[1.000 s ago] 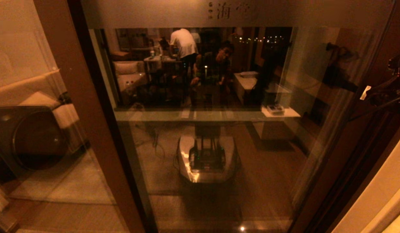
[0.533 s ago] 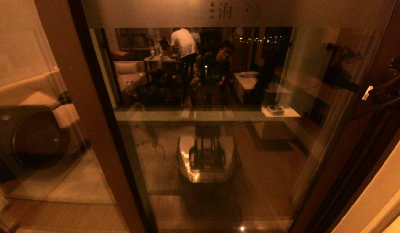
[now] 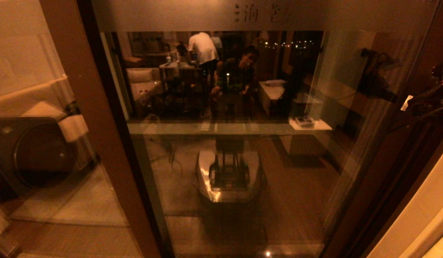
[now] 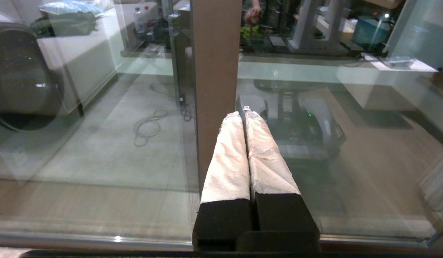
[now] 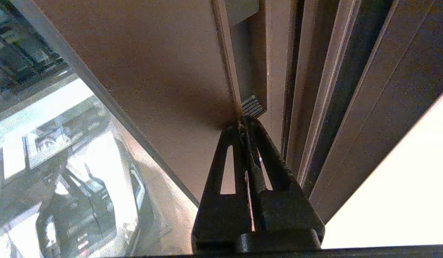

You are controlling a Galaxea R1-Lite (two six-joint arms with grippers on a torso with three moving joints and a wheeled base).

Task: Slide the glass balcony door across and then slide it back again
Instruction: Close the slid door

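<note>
Your right gripper point(image 5: 244, 123) has its fingers point(image 5: 226, 168) pressed together, tips touching the edge of the glass balcony door point(image 5: 149, 68), on the brown upright just past them. Your left gripper point(image 4: 242, 115) also has its cloth-wrapped fingers point(image 4: 228, 157) pressed together, pointing at a brown upright point(image 4: 216, 71) just ahead, with a washing machine point(image 4: 20, 89) behind the glass.

I see the tall brown-framed glass balcony door point(image 3: 242, 143), its top band frosted grey; my left tool point(image 4: 245, 114) wears white wrapping, black base.
</note>
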